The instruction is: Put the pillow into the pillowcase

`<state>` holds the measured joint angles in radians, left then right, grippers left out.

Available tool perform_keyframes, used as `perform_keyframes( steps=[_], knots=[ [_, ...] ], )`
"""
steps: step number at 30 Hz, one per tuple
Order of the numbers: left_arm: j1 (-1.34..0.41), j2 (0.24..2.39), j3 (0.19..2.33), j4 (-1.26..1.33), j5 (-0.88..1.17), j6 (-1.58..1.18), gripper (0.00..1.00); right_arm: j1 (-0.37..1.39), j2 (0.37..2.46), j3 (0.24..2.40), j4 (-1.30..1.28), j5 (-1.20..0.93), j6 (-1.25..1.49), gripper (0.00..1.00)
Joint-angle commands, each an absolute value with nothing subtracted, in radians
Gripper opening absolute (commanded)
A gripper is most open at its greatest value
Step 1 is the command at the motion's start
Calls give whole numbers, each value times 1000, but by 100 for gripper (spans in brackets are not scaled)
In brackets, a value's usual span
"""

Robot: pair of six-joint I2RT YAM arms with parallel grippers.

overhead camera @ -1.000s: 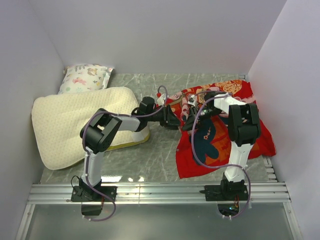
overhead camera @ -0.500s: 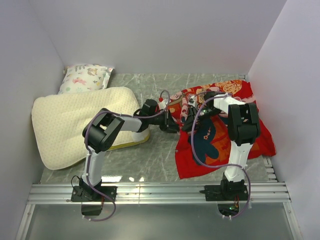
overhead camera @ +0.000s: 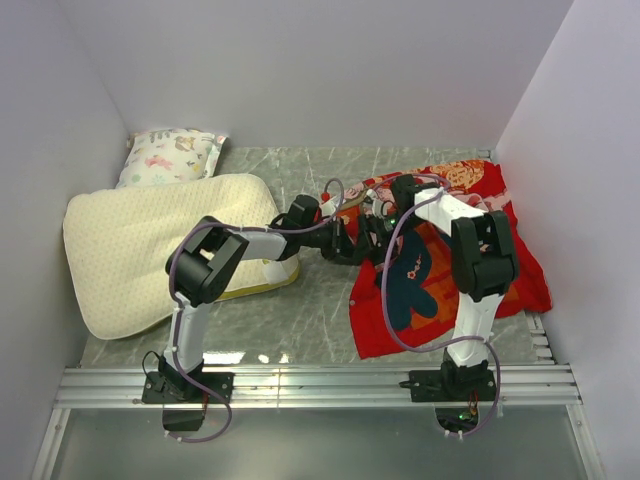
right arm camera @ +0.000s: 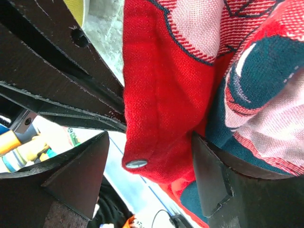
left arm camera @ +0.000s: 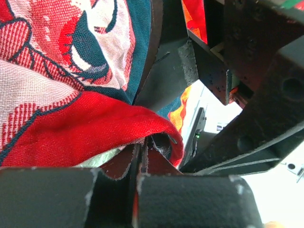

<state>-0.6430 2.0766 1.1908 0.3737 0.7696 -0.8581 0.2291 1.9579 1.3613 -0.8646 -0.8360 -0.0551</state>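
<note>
**Case edge pinched by L; pillow not yet in**

Grip state: left gripper (left arm camera: 140, 159) is pressed together on a fold of the red hem of the pillowcase (overhead camera: 450, 270); the wrist view shows cloth nipped between the pads. Right gripper (right arm camera: 147, 166) has its fingers spread. A flap of red hem with a metal snap (right arm camera: 137, 164) hangs between them, not clamped as far as I can tell.

Key relation: both grippers meet at the case's left edge, mid-table. The pillow (overhead camera: 140, 250) lies to the left of them, at the left wall, well apart from the case body. Its long axis runs roughly left-right across the table (overhead camera: 300, 300), slightly tilted. The held edge is the side facing the pillow. L arm is nearer; its forearm crosses over the pillow's right near corner. R arm would have to reach across the case and past L.

Judgement: opening not yet spread, and whether the held hem is the mouth I cannot tell. Next move likely needs R to re-take a second layer so the mouth gapes toward the pillow.

Count:
- cream pillow x1
- red case x1
- animal-print pillow (overhead camera: 170, 155) x1, back-left corner, not part of job
- arms x2
</note>
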Motion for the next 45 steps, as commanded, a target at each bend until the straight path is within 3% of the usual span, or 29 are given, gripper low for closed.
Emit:
perform_keyframes(
  steps=[1, 3, 7, 10, 13, 18, 27, 34, 39, 41, 42, 43, 45],
  knots=[
    [-652, 2059, 1226, 396, 778, -850, 0, 227, 1899, 1394, -867, -822, -63, 75],
    [-652, 2053, 1223, 402, 782, -848, 1, 235, 1904, 1405, -871, -801, -67, 67],
    [-641, 2025, 1213, 345, 788, -799, 1, 232, 1910, 1408, -868, -692, -71, 28],
    [-626, 1980, 1200, 208, 761, -695, 1, 213, 1876, 1399, -882, -666, -83, 11],
    [-600, 1916, 1174, -27, 651, -524, 0, 170, 1835, 1414, -936, -649, -109, 0],
    [-514, 1836, 1102, -345, 460, -286, 0, 77, 1752, 1427, -1035, -586, -172, 0],
    [-411, 1812, 1054, -495, 236, -94, 0, -57, 1690, 1437, -1097, -546, -212, 0],
    [-411, 1775, 1032, -506, 227, -71, 0, -87, 1672, 1474, -1081, -570, -181, 0],
    [-414, 1741, 1011, -483, 242, -54, 1, -118, 1678, 1641, -1187, -790, -187, 0],
    [-413, 1724, 1020, -472, 354, -28, 1, -86, 1677, 1675, -1190, -834, -170, 0],
    [-411, 1692, 1040, -469, 417, -19, 4, -63, 1677, 1671, -1189, -851, -172, 0],
    [-411, 1671, 1057, -483, 473, 26, 16, -42, 1678, 1637, -1186, -856, -178, 0],
    [-413, 1602, 1122, -506, 598, 58, 32, 38, 1677, 1576, -1145, -854, -173, 0]
  ],
)
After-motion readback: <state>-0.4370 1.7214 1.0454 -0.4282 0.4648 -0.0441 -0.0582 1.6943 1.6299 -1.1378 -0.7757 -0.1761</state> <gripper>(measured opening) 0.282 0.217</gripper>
